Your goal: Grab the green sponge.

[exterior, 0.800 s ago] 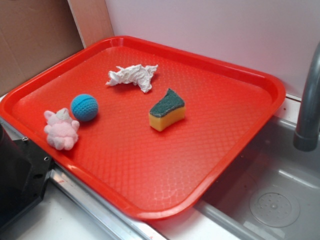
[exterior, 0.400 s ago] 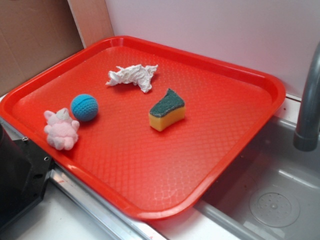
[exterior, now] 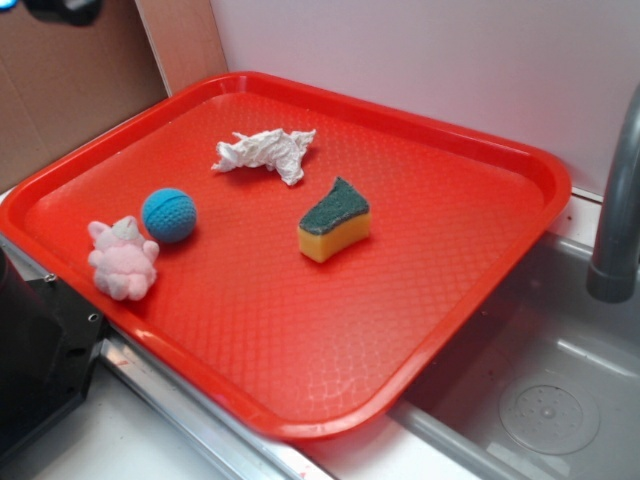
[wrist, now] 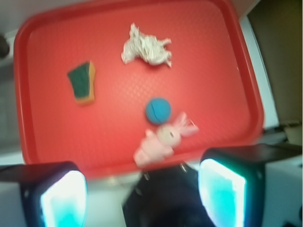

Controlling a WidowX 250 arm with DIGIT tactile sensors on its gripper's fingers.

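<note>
Gripper (wrist: 142,194) hangs high above the tray's near edge with its jaws spread wide and nothing between them, a stance that suits surveying before a descent. Nearest lies the pink toy (wrist: 163,139), then the ball (wrist: 157,110) just beside it. Farther on, the sponge (exterior: 334,221) rests alone mid-tray (exterior: 300,340), green side up, free on every side for a grasp. Farthest is the cloth (exterior: 265,152).

I see a dark, blurred piece of the robot arm (exterior: 62,8) with a speck of light blue poking into the exterior view's top left corner, over the brown cardboard backdrop (exterior: 70,90); that corner was bare a moment ago. That is the only change.
</note>
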